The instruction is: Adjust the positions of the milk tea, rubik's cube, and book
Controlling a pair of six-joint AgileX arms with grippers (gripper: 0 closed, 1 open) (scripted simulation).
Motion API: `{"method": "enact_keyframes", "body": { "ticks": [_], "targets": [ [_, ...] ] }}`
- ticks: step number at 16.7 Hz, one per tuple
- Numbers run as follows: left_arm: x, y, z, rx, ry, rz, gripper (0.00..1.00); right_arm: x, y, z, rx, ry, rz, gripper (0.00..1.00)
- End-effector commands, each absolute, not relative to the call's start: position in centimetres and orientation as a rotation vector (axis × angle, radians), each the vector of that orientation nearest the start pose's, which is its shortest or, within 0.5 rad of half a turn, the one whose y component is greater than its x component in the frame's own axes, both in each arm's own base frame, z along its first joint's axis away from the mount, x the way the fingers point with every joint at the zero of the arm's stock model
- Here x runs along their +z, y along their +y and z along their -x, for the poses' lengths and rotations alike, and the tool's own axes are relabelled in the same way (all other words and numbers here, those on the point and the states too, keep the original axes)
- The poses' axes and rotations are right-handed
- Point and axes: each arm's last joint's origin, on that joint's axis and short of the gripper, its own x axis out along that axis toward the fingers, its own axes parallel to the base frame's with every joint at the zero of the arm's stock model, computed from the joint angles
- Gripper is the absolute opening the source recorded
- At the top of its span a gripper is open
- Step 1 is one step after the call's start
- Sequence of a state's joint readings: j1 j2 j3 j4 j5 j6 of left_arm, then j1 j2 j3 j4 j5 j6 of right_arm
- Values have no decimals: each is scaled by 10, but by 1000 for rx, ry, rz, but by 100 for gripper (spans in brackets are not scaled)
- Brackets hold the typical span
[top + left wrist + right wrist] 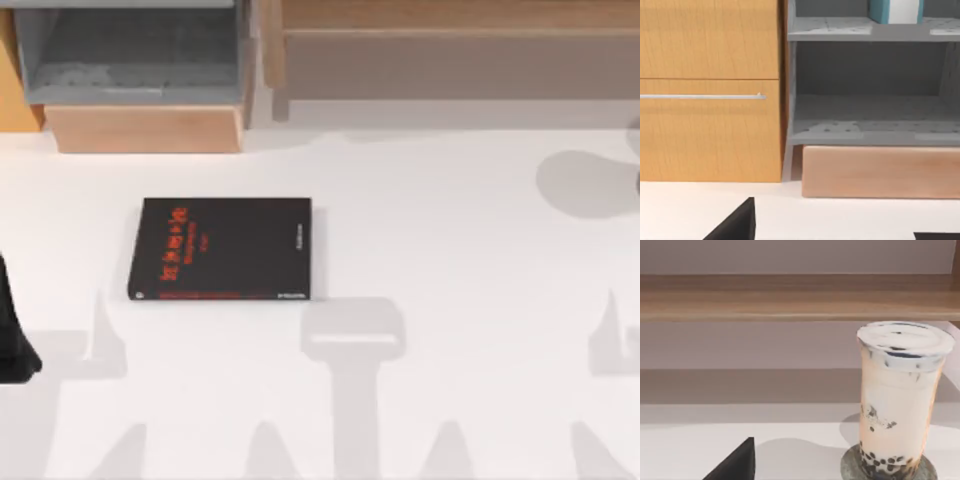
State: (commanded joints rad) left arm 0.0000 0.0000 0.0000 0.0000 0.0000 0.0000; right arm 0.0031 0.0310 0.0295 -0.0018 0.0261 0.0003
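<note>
Flat black-covered book with red lettering (220, 249) lying flat on white table (450, 260), left of centre, untouched. Clear plastic cup of milk tea with dark pearls (900, 400) upright on round grey coaster (850, 467), below wooden shelf (790, 300). Left arm (12, 330) at left table edge. Finger state of both grippers: cannot tell. Nothing grasped; repositioning judged barely begun.
</note>
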Motion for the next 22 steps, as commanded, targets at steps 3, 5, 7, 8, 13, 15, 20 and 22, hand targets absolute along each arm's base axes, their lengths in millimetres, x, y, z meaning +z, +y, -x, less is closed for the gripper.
{"method": "enact_keyframes", "body": {
  "ticks": [3,5,7,8,13,15,20,22],
  "targets": [
    [160,-1,-106,0,0,0,100,160,-1,-106,0,0,0,100],
    [160,-1,-106,0,0,0,100,160,-1,-106,0,0,0,100],
    [160,-1,-106,0,0,0,100,160,-1,-106,0,0,0,100],
    [160,-1,-106,0,0,0,100,160,-1,-106,0,0,0,100],
    [200,-3,-110,-3,-46,5,100,160,-1,-106,0,0,0,100],
    [228,-4,-120,-6,-64,9,100,160,-1,-106,0,0,0,100],
    [289,-15,-192,-13,-30,18,100,160,-1,-106,0,0,0,100],
    [298,-23,-238,-15,0,18,100,160,-1,-106,0,0,0,100]
  ]
}}
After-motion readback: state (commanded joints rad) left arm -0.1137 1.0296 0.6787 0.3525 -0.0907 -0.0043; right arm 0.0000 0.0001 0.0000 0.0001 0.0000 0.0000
